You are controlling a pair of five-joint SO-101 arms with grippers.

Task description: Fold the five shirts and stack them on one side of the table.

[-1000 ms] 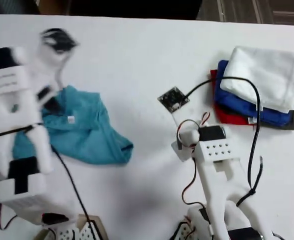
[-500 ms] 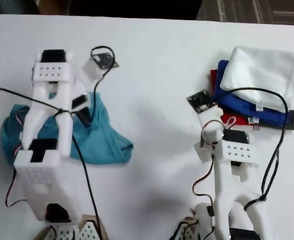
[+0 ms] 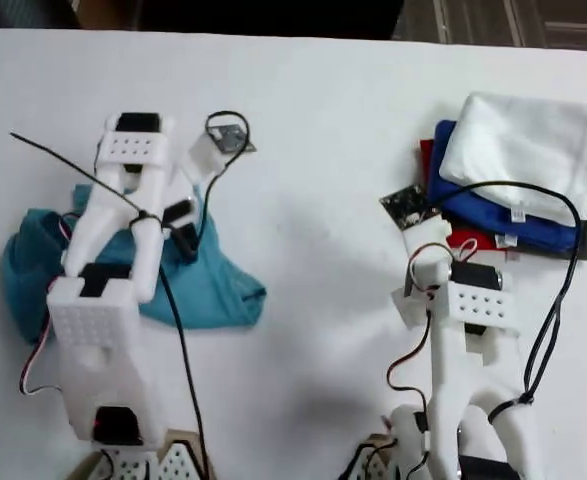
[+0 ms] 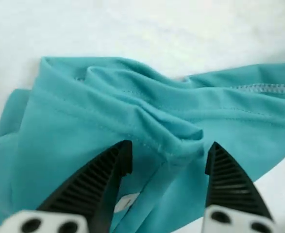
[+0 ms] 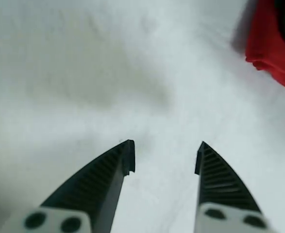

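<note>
Teal shirt [image 4: 84, 121] lies bunched beneath open left jaws; right jaws gape over white table [image 5: 84, 73] near the folded stack [image 3: 513, 170].

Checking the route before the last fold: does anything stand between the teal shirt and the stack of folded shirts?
No object lies on the table between the teal shirt and the stack. The right gripper, open, hangs over the table beside the stack's red shirt, on that route.

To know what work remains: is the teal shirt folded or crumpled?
Crumpled. The teal shirt lies in a loose, wrinkled heap, unlike the folded stack; the left gripper has its jaws open over it.
</note>
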